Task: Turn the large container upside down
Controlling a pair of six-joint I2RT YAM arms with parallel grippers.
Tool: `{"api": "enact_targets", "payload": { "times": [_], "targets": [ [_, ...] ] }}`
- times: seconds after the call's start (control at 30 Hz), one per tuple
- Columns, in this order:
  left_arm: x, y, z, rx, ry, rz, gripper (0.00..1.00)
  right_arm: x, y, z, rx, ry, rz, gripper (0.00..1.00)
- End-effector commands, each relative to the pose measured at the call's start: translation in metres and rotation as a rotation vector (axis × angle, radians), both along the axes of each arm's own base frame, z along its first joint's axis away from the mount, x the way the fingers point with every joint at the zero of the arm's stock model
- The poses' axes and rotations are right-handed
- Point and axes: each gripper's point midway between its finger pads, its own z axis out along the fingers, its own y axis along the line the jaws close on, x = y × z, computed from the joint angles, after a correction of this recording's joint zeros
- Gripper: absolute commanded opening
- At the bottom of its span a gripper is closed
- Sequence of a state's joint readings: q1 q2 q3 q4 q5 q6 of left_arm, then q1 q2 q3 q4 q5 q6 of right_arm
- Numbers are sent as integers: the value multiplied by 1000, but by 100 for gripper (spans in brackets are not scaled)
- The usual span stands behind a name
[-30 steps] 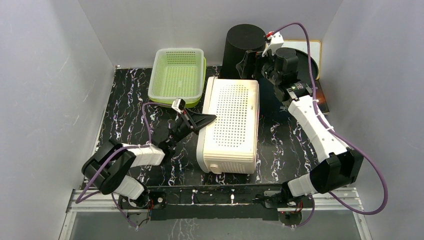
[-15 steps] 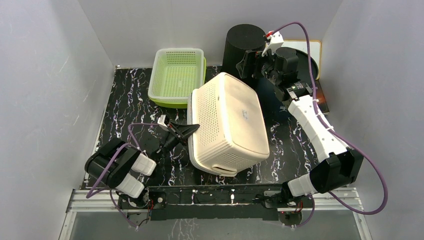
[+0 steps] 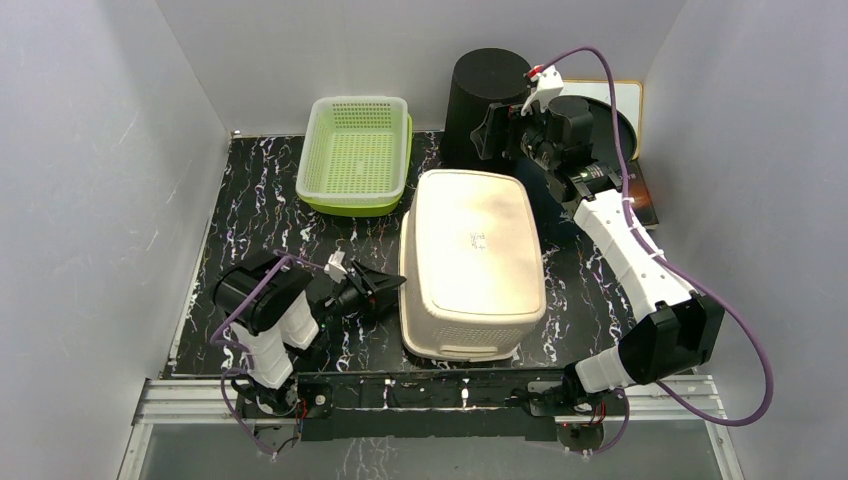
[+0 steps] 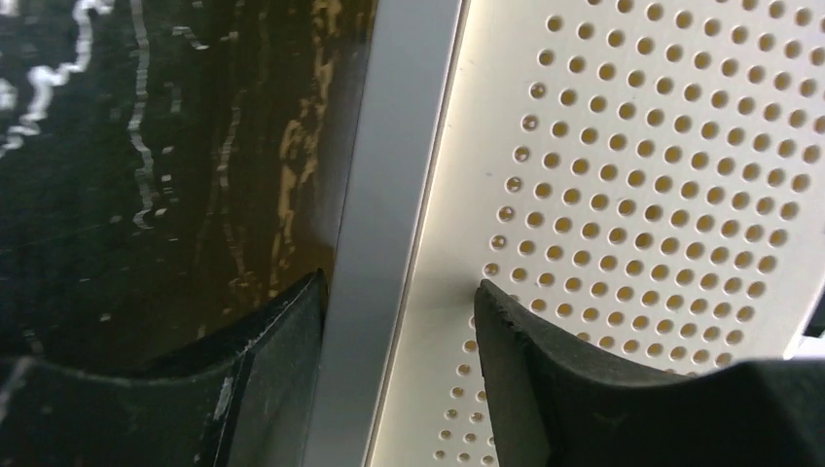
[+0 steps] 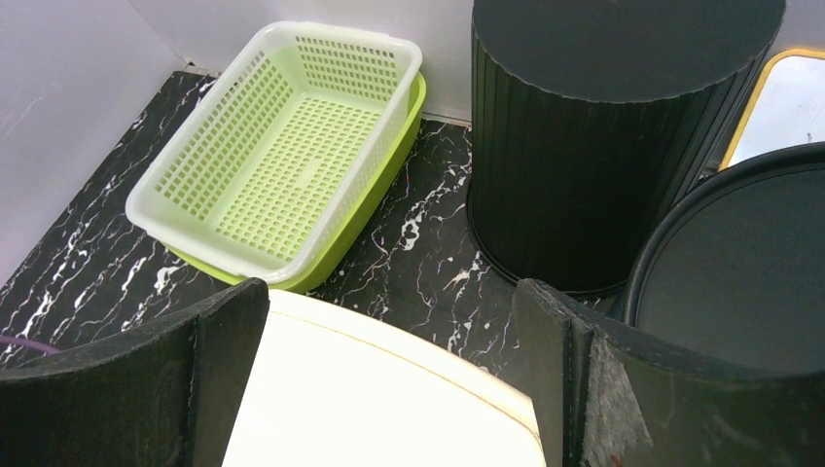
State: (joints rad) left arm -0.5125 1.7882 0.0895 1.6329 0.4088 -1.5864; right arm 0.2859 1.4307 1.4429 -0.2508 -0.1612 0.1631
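The large cream container point(image 3: 472, 255) rests upside down in the middle of the table, its solid base facing up and its rim on the black marble top. My left gripper point(image 3: 388, 290) is low at the container's left rim. In the left wrist view the gripper point(image 4: 399, 360) is open, with the rim and perforated wall point(image 4: 662, 146) between its fingers, untouched. My right gripper point(image 3: 492, 135) is open and empty, held above the container's far end point(image 5: 370, 409) in the right wrist view.
A green basket point(image 3: 355, 150) sits at the back left, also in the right wrist view point(image 5: 282, 146). A tall black bin point(image 3: 485, 90) stands at the back centre, beside a black round tray point(image 3: 620, 120). Grey walls close in both sides.
The container rolled from lying with its perforated side up, through a tilt, onto its rim with the base up. My left arm drew back toward the near left. The right arm stayed.
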Motion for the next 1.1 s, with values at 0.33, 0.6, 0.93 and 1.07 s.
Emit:
{"api": "enact_targets", "payload": {
  "times": [0.33, 0.6, 0.93, 1.07],
  "targets": [
    [5, 8, -20, 72, -72, -53, 98, -1, 4, 16, 22, -64, 27, 97],
    [29, 23, -46, 314, -6, -83, 99, 0, 4, 16, 17, -64, 29, 97],
    [72, 74, 23, 912, -179, -112, 98, 1, 10, 5, 33, -44, 49, 97],
    [98, 98, 54, 1166, -310, -171, 99, 5, 13, -1, 35, -29, 59, 97]
  ]
}}
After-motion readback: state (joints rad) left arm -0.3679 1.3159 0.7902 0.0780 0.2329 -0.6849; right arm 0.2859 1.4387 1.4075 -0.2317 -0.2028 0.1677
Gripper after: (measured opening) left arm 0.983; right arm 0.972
